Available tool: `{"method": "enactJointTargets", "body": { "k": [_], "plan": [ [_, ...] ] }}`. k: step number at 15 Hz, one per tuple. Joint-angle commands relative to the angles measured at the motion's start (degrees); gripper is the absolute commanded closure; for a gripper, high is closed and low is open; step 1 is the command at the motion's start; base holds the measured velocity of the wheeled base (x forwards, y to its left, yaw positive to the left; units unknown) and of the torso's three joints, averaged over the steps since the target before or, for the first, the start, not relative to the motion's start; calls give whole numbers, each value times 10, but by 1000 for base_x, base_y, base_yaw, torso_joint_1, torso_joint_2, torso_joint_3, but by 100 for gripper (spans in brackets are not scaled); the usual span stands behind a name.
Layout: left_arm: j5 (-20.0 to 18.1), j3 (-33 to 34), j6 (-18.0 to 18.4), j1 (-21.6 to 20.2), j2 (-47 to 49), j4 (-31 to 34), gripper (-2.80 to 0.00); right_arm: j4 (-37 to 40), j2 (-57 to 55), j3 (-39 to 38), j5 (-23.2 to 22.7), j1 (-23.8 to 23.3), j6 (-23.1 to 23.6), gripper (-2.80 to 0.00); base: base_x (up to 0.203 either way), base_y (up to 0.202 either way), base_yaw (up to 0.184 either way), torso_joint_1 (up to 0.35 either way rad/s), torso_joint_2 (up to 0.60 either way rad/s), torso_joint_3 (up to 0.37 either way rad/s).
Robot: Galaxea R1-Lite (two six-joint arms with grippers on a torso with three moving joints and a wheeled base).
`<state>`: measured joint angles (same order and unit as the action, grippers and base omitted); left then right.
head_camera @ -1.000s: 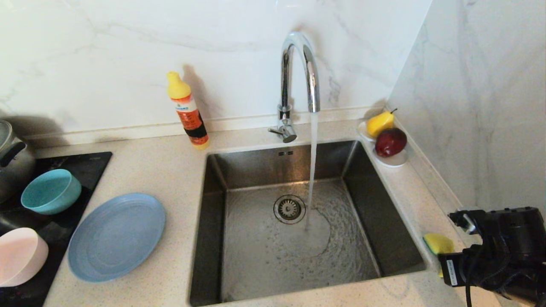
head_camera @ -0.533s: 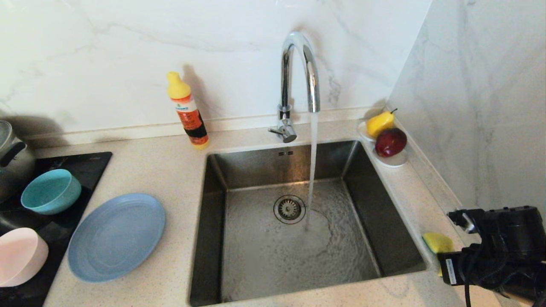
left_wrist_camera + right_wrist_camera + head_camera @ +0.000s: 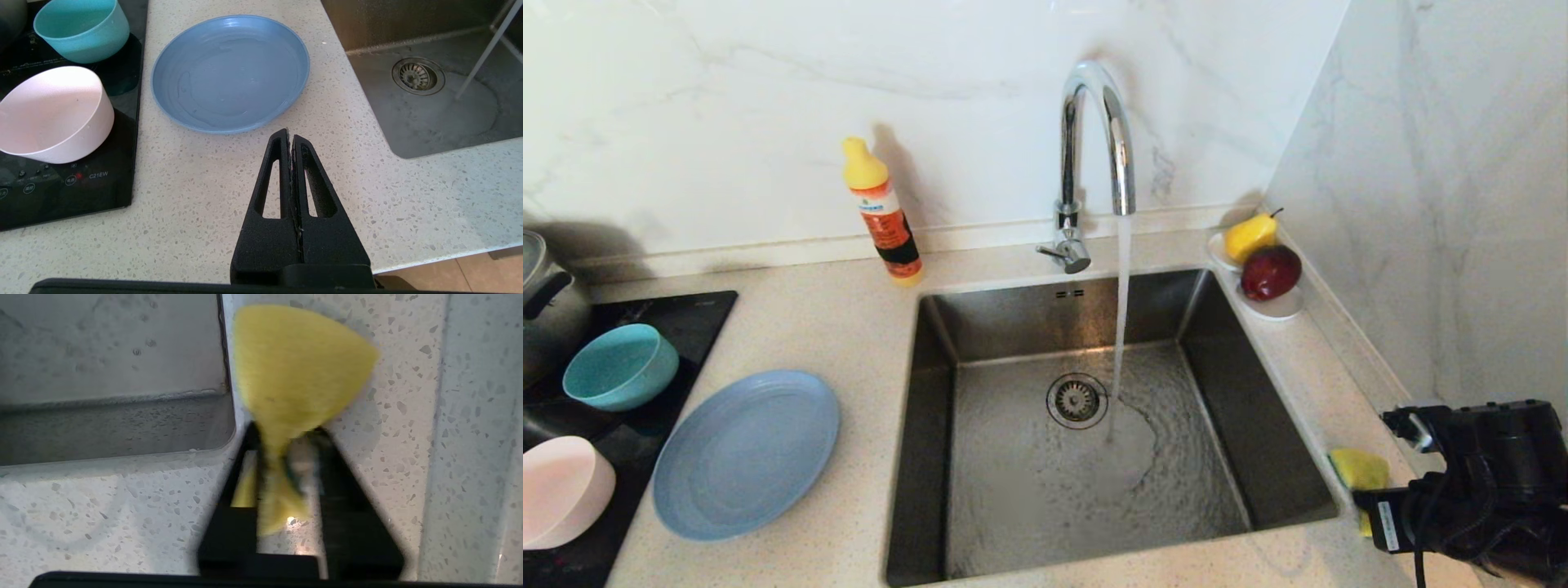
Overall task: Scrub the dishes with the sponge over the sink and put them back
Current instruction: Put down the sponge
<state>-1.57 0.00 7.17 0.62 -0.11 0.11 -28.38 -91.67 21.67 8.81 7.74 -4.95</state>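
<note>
Two bowls (image 3: 621, 365), one plate (image 3: 746, 453), one sponge (image 3: 1357, 469), two fruits (image 3: 1270, 272).

Left hand (image 3: 291, 136) over speckled bench (image 3: 204, 196), fingers pressed together, nothing between them. Just beyond the tips: slate-blue plate (image 3: 230, 73), flat on bench. Black induction hob (image 3: 61, 192) carries the pale pink bowl (image 3: 55, 114) and teal bowl (image 3: 81, 28), both tilted. Steel sink (image 3: 441, 102) alongside, strainer drain (image 3: 417, 75), water stream (image 3: 486, 53) falling, floor wet.

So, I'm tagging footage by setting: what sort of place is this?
Most likely a home kitchen: a steel sink under a running chrome tap, a black cooktop, and a marble-look backsplash.
</note>
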Motion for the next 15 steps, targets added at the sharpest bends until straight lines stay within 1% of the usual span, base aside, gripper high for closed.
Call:
{"method": "enactJointTargets", "body": {
  "k": [1, 9, 13, 14, 15],
  "plan": [
    [0, 0, 0, 0, 0, 0, 0, -2, -1, 2, 2, 1, -1, -280, 0, 0, 0, 0, 0, 0],
    [0, 0, 0, 0, 0, 0, 0, -2, 10, 7, 0, -1, -3, -280, 0, 0, 0, 0, 0, 0],
    [0, 0, 0, 0, 0, 0, 0, 3, 54, 6, -3, 1, 0, -280, 0, 0, 0, 0, 0, 0],
    [0, 0, 0, 0, 0, 0, 0, 3, 68, 2, -2, 4, 0, -37, 0, 0, 0, 0, 0, 0],
    [0, 0, 0, 0, 0, 0, 0, 5, 85, -1, -1, 7, 0, 0, 0, 0, 0, 0, 0, 0]
  ]
}}
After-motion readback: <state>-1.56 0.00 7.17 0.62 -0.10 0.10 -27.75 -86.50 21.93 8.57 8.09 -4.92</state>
